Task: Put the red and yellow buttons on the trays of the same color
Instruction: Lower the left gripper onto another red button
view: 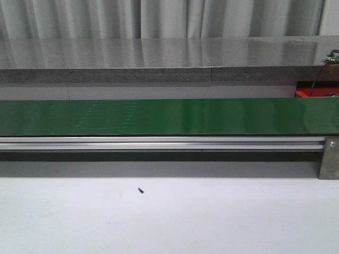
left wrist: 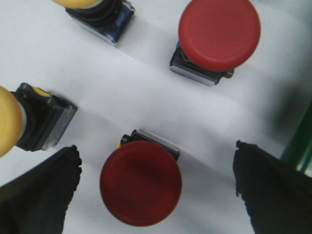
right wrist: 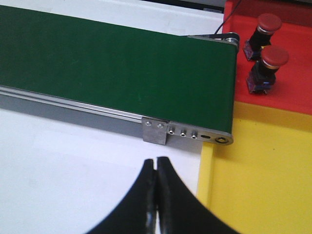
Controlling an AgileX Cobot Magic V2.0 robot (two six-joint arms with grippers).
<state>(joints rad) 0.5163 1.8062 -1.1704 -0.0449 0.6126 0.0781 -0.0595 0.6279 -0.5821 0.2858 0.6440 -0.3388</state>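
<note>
Across the middle of the front view runs a long green conveyor belt (view: 169, 116) on an aluminium rail (view: 159, 143), reaching from one side of the picture to the other. Before it lies bare white table (view: 169, 217) with only a small dark screw (view: 141, 190) on it; behind it stands a grey stone-like ledge (view: 159, 58). A sliver of the red tray (view: 310, 93) shows beyond the belt's right end. No arm or button appears here.

The left wrist view alone shows the stock of buttons on a white surface. The left gripper (left wrist: 157, 187) is spread wide, its dark fingers (left wrist: 41, 195) on either side of a red button (left wrist: 141, 183) without touching it. A second red button (left wrist: 219, 33) stands farther on, well apart. Two yellow buttons stand upright, one (left wrist: 29, 122) just beside a finger, the other (left wrist: 100, 12) cut by the picture's edge. A green strip (left wrist: 300, 151) borders the surface by the other finger.

The right wrist view alone shows the belt's end roller (right wrist: 222, 87) and both trays. Two red buttons (right wrist: 265, 61) stand close together on the red tray (right wrist: 292, 92), near the belt's end. The yellow tray (right wrist: 263, 185) adjoins it, its rim beside the rail's end bracket (right wrist: 156, 130). The right gripper (right wrist: 156, 168) hangs over white table with fingertips pressed together, holding nothing, near the yellow tray's edge.
</note>
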